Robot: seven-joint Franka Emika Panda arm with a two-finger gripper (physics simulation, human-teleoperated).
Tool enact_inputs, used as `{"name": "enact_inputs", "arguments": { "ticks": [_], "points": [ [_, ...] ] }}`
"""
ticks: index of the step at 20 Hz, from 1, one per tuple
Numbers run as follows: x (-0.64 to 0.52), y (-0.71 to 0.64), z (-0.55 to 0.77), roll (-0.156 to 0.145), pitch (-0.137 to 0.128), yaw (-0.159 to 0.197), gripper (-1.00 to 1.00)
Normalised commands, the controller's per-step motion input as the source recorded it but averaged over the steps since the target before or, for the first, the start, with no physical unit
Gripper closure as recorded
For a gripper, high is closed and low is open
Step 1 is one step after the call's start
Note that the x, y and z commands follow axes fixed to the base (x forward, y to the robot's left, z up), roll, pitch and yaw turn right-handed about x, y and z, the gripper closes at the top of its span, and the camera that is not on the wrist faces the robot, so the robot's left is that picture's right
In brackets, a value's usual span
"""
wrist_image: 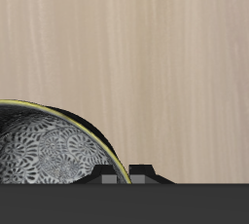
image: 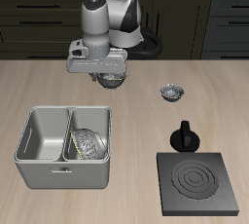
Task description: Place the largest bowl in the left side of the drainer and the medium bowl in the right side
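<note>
My gripper [image: 101,73] hangs above the table behind the drainer [image: 60,174] and is shut on the rim of the medium bowl [image: 110,81], holding it clear of the table. In the wrist view this bowl [wrist_image: 47,155] shows its dark mottled inside, with its rim at my gripper [wrist_image: 126,176]. The largest bowl [image: 86,144] lies tilted in the drainer's compartment nearer the stove plate. The other compartment [image: 41,135] holds nothing.
The smallest bowl [image: 173,93] sits on the table, farther back than the black stove plate [image: 199,181]. A black knob-like piece [image: 184,135] stands just behind that plate. The robot's base is at the table's back.
</note>
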Motion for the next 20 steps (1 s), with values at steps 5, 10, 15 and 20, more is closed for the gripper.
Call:
{"name": "enact_inputs", "arguments": {
  "ticks": [5,10,15,20],
  "points": [
    [0.15,-0.38,0.60,-0.136,-0.045,-0.019,1.00],
    [0.25,-0.40,0.28,-0.098,-0.021,0.003,1.00],
    [0.41,-0.42,0.31,-0.072,0.002,-0.022,1.00],
    [0.42,-0.47,0.27,-0.048,0.030,-0.064,1.00]
  ]
}}
